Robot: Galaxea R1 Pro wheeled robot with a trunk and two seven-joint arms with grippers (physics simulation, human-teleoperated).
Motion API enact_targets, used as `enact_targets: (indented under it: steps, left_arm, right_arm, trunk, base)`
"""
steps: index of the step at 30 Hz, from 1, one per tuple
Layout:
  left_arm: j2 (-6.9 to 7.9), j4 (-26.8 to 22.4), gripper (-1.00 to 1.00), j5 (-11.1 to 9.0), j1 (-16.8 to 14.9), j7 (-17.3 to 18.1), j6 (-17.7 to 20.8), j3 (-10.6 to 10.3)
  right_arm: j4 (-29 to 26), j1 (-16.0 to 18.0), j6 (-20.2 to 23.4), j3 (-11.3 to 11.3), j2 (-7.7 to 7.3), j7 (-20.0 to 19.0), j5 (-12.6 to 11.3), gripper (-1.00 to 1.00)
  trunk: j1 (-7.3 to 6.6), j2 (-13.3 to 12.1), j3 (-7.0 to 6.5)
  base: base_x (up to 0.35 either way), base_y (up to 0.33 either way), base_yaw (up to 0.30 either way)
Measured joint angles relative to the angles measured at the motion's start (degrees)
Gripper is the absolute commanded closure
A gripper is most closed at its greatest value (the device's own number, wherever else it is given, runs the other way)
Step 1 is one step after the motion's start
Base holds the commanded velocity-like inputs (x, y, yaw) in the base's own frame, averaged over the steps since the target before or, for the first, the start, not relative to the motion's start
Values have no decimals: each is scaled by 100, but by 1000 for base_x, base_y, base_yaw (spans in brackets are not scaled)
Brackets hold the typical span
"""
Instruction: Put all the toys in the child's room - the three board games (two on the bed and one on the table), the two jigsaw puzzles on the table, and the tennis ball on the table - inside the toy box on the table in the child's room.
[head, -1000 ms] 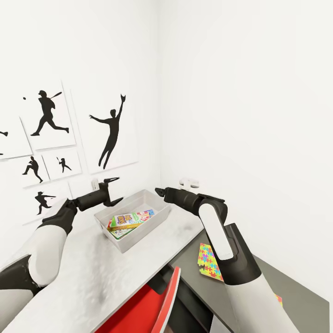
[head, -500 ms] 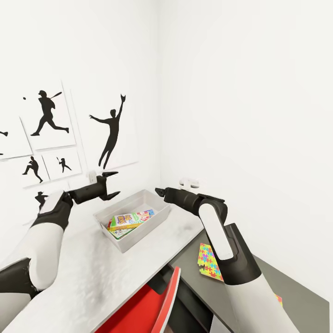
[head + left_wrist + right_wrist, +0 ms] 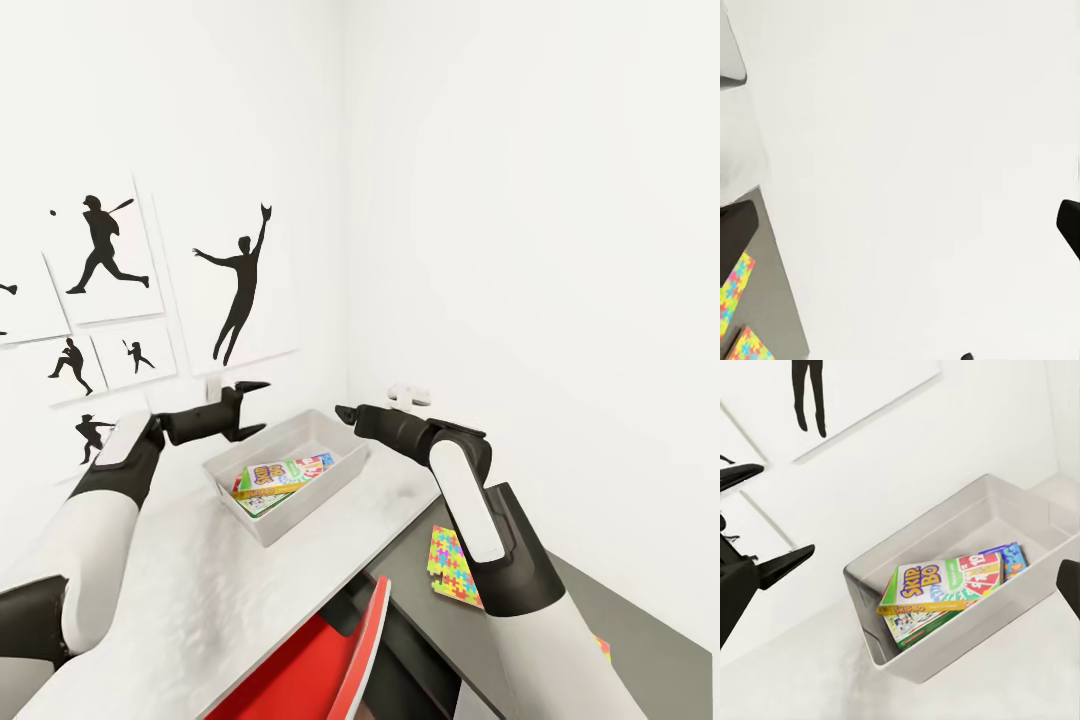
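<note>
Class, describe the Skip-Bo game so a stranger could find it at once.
Start at the white table below the silhouette pictures, then find the grey toy box on it. Inside, the Skip-Bo box lies topmost on the stack; unlike the games beneath, it has a yellow side with purple lettering on top.

White walls [image 3: 520, 200], silhouette pictures [image 3: 100, 245], red chair [image 3: 340, 650].
</note>
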State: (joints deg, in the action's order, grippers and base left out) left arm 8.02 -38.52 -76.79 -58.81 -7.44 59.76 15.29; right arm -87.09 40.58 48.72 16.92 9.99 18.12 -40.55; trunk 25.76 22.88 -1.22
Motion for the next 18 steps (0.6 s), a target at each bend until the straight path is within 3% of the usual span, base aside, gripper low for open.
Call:
enact_targets:
  steps: [6, 18]
  left_arm:
    - [32, -509, -100, -3, 219, 11, 1, -9]
    - [68, -636, -100, -6, 302, 13, 1, -12]
  right_arm:
    - [-10, 0, -11, 1, 0, -10, -7, -100]
    - [-46, 0, -3, -53, 0, -28, -15, -100]
  trunk:
    - [0, 0, 0]
    - [0, 0, 0]
  base:
    - [0, 0, 0]
    - [0, 0, 0]
